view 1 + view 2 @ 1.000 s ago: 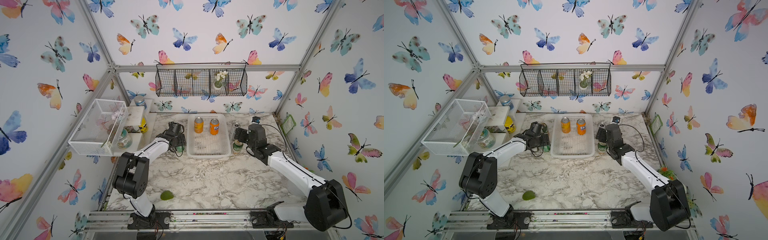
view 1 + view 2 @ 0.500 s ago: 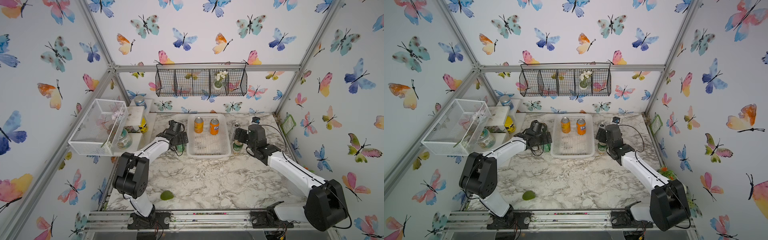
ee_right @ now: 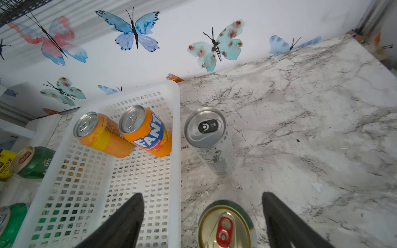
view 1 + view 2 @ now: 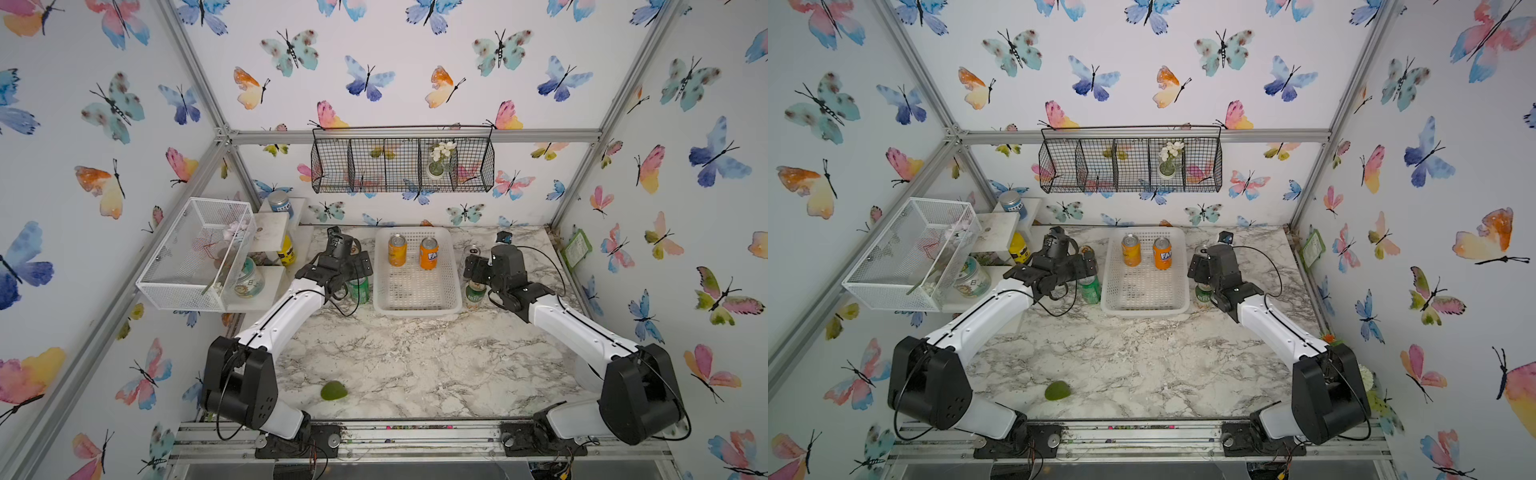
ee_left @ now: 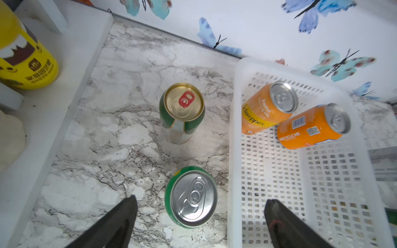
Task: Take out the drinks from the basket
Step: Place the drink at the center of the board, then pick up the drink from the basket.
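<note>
Left hand (image 5: 200, 199), wide, hovers over the green can (image 5: 191, 197) on the worktop (image 4: 415, 365) at nine o'clock of the basket (image 4: 417, 309). Two orange cans (image 4: 429, 253) inside at twelve are not yet out; right hand (image 3: 202, 194), wide, straddles a gold-top can (image 3: 224, 227) at three.

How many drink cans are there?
6: two orange metal cans inside the white perforated plastic basket; bright green can and gold-topped green can beside it; slim silver-white can and second gold-topped can on its other side.
</note>
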Available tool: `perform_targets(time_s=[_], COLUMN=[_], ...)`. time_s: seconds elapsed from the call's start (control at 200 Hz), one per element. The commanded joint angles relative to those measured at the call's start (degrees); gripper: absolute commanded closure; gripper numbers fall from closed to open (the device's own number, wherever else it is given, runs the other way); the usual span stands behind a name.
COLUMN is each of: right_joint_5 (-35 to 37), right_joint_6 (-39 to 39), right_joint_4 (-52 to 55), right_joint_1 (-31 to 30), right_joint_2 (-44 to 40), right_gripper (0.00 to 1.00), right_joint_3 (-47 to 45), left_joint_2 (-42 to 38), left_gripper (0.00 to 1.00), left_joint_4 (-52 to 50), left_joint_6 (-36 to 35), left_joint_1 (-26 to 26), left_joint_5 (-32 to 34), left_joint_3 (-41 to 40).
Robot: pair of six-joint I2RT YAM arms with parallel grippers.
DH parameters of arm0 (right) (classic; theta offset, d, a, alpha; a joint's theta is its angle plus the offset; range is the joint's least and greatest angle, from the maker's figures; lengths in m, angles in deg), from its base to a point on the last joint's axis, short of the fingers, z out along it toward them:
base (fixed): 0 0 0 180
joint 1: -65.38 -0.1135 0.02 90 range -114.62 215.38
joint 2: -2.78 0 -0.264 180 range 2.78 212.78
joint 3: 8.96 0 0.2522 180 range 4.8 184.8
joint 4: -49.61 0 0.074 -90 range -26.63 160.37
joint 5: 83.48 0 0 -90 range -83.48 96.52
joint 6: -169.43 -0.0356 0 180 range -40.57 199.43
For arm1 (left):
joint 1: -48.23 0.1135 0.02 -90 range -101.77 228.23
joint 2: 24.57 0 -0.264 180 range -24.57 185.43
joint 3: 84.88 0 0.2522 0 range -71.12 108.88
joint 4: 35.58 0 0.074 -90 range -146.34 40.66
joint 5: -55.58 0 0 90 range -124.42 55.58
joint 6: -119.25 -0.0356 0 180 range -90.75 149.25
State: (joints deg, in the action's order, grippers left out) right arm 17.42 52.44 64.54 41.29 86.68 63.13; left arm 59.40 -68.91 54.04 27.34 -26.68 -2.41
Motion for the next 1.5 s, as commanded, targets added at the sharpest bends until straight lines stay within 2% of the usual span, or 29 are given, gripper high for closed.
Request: perform_targets(time_s=[0.0,0.305,0.551,0.771,1.156,1.497], right_joint_5=[-5.9,-8.2,-7.0,-7.9,-8.2,-9.6], right_joint_6=[0.8,4.0,6.0,7.2,8.0,8.5], right_joint_4=[-0.5,6.1,10.7,10.5,11.9,14.0], right_joint_1=[-1.4,-2.7,-3.7,-3.9,-3.9,-4.0], right_joint_2=[4.0,17.9,27.8,35.0,43.1,47.1], right_gripper=[0.12,0.14,0.14,0.14,0.13,0.15], right_joint_3=[4.9,20.4,31.4,39.2,46.7,48.9], left_joint_2=[-2.8,-5.0,-5.0,-5.0,-4.8,-4.1], left_gripper=[0.01,0.01,0.01,0.01,0.01,0.01], left_joint_4=[-0.9,0.4,0.3,0.3,0.7,0.8], left_joint_6=[-2.0,-2.7,-2.6,-2.2,-1.9,-1.4], left_joint_1=[0.1,0.7,1.3,1.7,2.1,2.6], left_joint_5=[1.7,0.6,0.7,0.4,-0.9,-2.4], left_joint_3=[1.4,-1.5,-2.5,-3.0,-3.2,-3.1])
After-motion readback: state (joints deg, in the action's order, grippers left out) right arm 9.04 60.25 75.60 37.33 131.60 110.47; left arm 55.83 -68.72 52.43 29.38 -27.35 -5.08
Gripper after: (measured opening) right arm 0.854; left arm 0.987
